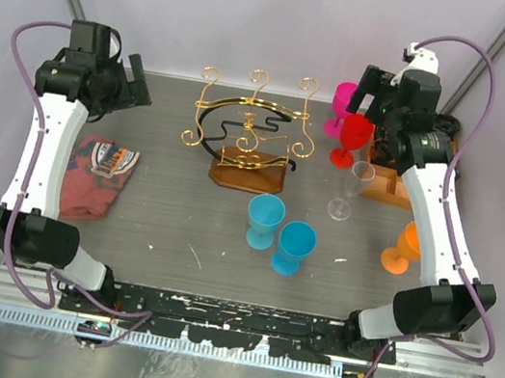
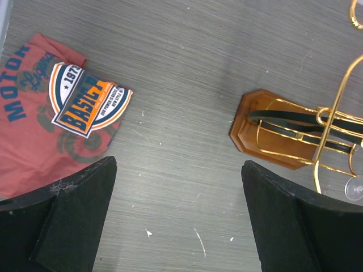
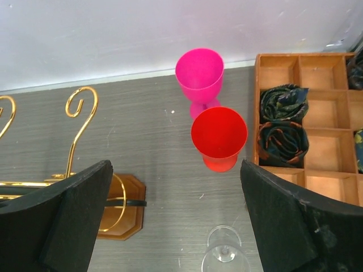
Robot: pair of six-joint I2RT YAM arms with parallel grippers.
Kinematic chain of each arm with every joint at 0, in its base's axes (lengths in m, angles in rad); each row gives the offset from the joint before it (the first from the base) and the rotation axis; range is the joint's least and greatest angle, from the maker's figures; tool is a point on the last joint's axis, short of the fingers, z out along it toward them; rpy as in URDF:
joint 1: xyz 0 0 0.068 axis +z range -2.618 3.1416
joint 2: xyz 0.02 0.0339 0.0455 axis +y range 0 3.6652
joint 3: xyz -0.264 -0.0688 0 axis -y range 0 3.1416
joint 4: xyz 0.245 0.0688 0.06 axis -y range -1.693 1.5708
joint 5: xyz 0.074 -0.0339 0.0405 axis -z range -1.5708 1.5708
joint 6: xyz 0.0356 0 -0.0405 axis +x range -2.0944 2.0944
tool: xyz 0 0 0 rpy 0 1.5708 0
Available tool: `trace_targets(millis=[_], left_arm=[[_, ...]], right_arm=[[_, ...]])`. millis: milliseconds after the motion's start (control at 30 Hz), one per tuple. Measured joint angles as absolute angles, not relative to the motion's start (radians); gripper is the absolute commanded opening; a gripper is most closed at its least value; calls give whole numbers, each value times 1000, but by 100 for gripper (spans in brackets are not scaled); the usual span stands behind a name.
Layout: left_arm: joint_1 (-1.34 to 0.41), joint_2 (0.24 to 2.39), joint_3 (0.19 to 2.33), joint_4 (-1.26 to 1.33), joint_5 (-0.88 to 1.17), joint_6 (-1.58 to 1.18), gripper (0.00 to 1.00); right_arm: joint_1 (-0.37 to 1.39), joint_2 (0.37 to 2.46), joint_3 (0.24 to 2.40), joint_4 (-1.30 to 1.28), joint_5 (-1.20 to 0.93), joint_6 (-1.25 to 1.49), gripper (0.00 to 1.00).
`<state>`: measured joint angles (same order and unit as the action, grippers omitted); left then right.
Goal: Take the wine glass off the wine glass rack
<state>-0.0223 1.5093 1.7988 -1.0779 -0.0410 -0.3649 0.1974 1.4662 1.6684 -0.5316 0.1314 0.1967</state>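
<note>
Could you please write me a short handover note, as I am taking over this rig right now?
Left gripper: open, holding nothing, over the table between the red T-shirt and the wine glass rack.
Right gripper: open, holding nothing, at the far right, near the red cup.
Wine glass: only a clear rounded bit shows among the rack's gold wires at the edge of the left wrist view; it stands on the table just right of the rack.
Done: the glass is off the rack. Left: nothing more to lift off the rack.

White-and-black arms [image 1: 49, 148], purple cables [image 1: 42, 25]
</note>
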Motion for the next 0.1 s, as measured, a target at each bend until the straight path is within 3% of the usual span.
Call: trace_targets(millis=[100], left_arm=[[-22, 1494, 1799, -1076, -33, -368, 98]], right_arm=[[195, 1459, 1637, -517, 105, 207, 100]])
